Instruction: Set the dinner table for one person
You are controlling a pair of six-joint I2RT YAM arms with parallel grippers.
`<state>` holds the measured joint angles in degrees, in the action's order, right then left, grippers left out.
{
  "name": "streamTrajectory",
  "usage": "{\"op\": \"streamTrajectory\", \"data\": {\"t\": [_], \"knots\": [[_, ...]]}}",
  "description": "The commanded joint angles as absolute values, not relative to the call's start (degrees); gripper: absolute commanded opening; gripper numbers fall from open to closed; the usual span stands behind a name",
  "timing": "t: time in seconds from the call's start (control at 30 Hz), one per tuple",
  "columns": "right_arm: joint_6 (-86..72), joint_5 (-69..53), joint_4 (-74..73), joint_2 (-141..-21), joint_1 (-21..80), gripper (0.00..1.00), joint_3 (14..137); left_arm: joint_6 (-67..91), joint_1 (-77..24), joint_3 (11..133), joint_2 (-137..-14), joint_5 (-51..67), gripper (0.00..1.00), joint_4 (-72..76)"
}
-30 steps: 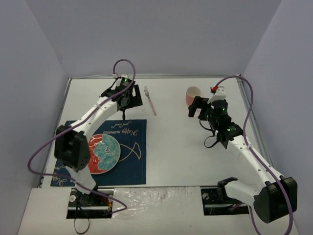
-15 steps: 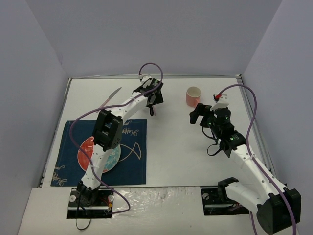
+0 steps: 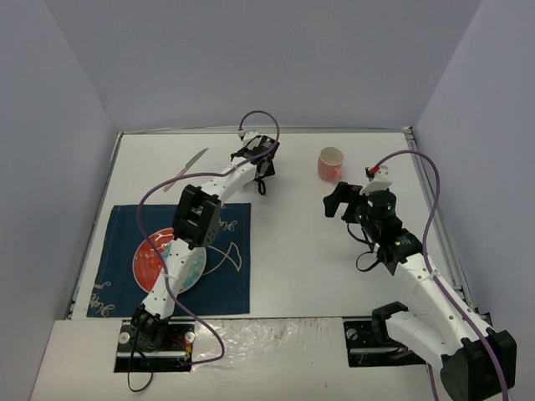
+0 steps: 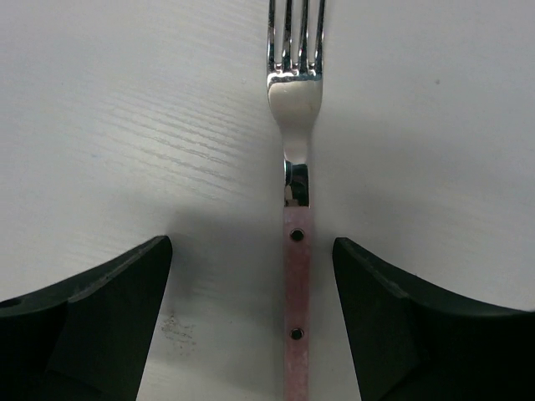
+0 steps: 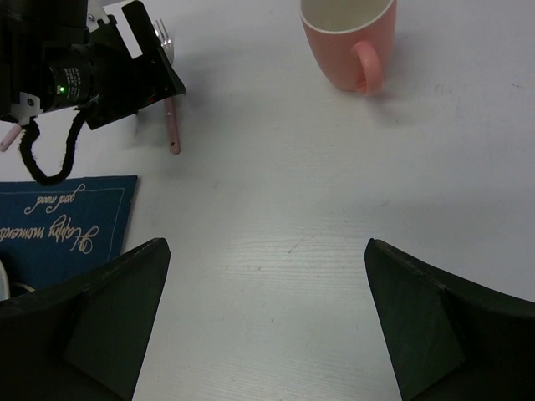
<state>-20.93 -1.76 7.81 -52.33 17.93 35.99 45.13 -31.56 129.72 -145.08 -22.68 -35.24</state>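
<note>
Dinner table (image 3: 292,251): large, flat, matte white rectangle with faint grain lines, filling the middle of the top view. Closed in by pale lavender walls (image 3: 251,67) at 9, 12 and 3 o'clock. At 7 o'clock, navy cloth placemat (image 3: 227,280) under a round red and teal plate (image 3: 159,269). At 11 o'clock, thin knife (image 3: 191,164). At 1 o'clock, glossy pink mug (image 3: 331,164). Left gripper (image 4: 251,244) at 12 o'clock, jaws apart on both sides of the steel fork (image 4: 297,209) with pink handle, seemingly not touching it. Right gripper (image 5: 267,251) at 3 o'clock, spread wide, holding nothing.
</note>
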Motion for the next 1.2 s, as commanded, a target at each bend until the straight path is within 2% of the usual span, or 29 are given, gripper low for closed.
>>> {"op": "streamTrajectory", "data": {"t": [0.0,0.17,0.6,0.73,0.83,1.03,1.17], "knots": [[-20.8,-1.87,10.9,-51.18,17.67,1.0,36.39,44.89,-30.01,134.43,-144.56,-21.69,0.7,-35.18],[-20.57,-1.93,10.55,-50.89,17.67,1.0,36.56,44.13,-29.62,135.87,-146.26,-21.26,0.61,-35.86],[-20.64,-1.94,10.28,-50.73,17.67,0.99,36.91,43.15,-28.38,131.82,-145.42,-19.71,0.26,-36.91],[-20.76,-2.21,10.28,-50.82,17.67,0.99,36.93,42.11,-28.01,129.72,-144.03,-18.74,0.1,-36.74],[-20.83,-2.44,10.28,-50.57,17.67,0.99,36.92,39.43,-27.47,128.97,-142.5,-18.22,0.01,-36.66],[-20.74,-3.04,10.28,-50.16,17.67,0.99,36.83,32.36,-25.75,127.14,-136.61,-16.43,0.0,-34.61],[-20.7,-3.97,10.31,-49.56,17.67,0.99,36.76,23.18,-23.43,118.95,-128.71,-13.59,0.0,-30.61]]}}
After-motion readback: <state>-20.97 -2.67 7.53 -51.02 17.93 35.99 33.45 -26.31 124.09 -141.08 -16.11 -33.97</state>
